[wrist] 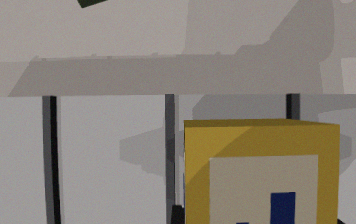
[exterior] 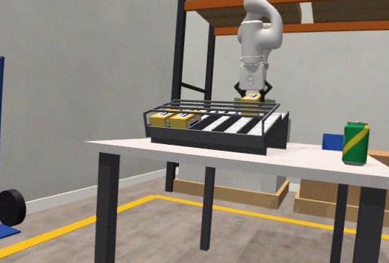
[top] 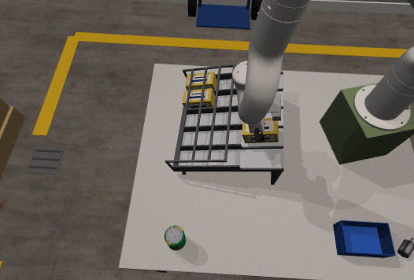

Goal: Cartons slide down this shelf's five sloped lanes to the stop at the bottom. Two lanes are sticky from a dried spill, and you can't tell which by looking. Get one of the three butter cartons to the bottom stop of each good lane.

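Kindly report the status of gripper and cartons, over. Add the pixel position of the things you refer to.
Gripper [top: 259,134] [exterior: 252,97] closed on one butter carton [top: 270,138] [exterior: 249,99] [wrist: 260,140], upper end of shelf. Two other cartons [top: 201,79] [top: 198,97] [exterior: 160,120] [exterior: 180,121] at bottom stop. Guard bars [top: 197,141] [exterior: 225,100] over lower lanes.

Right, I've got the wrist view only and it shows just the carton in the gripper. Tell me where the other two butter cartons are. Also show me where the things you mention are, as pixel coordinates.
Observer: One carton [top: 201,86] [exterior: 158,120] and its neighbor [top: 198,101] [exterior: 180,121] sit side by side at the bottom stop [top: 179,138] [exterior: 206,137], in adjoining lanes.

Operator: Give me the position of my held carton [top: 272,138] [exterior: 250,100] [wrist: 260,142] along the shelf [top: 208,169] [exterior: 280,129] [wrist: 170,150].

Observer: The gripper [top: 259,135] [exterior: 252,97] [wrist: 260,217] has it toward the high end, away from the stop.

Operator: Now tell me what stands loose on the table.

Observer: A green can [top: 175,237] [exterior: 355,144], upright and well apart from the shelf.
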